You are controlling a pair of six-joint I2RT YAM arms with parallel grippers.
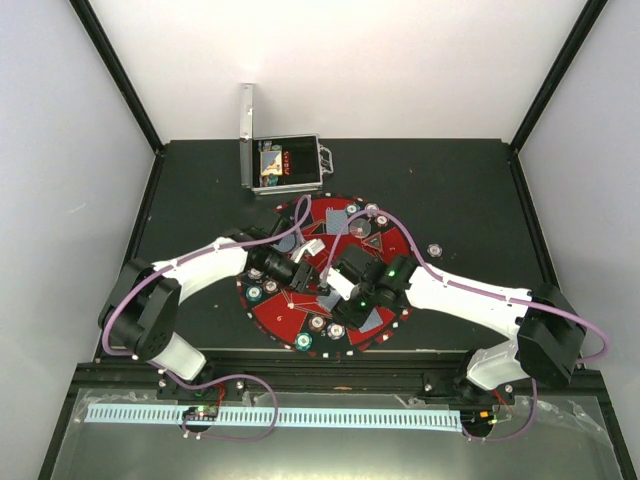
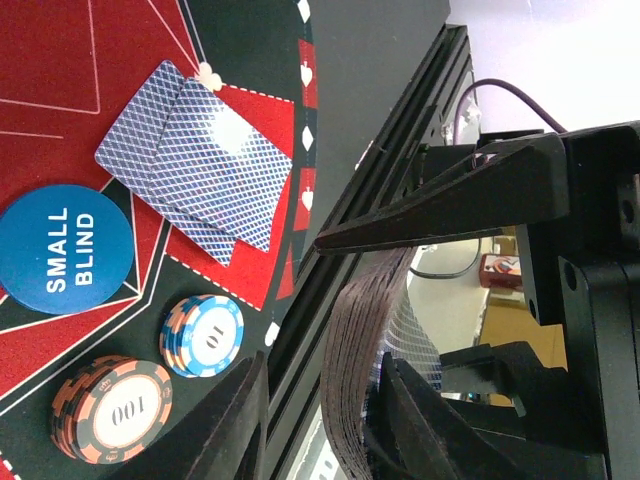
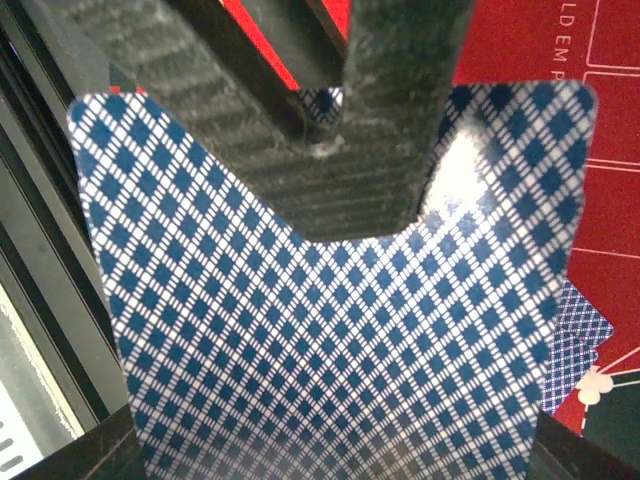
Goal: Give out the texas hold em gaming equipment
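Blue-backed card (image 3: 330, 340) pinched in R claw (image 3: 345, 225), deck (image 2: 350, 340) gripped in L claw (image 2: 355, 305); chips (image 2: 203, 335), blind disc (image 2: 65, 250) beside.

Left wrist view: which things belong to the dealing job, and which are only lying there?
Job: two face-down cards, card deck in the left end effector, SMALL BLIND disc, blue 10 chips, orange 100 chips.
Only there: red-and-black mat, black table rail.

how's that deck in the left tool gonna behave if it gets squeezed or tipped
The deck in the left tool bows and its edges look stepped, so it is probably floppy and apt to slide apart. Glare on the card in the right tool suggests slick, slippery backs.
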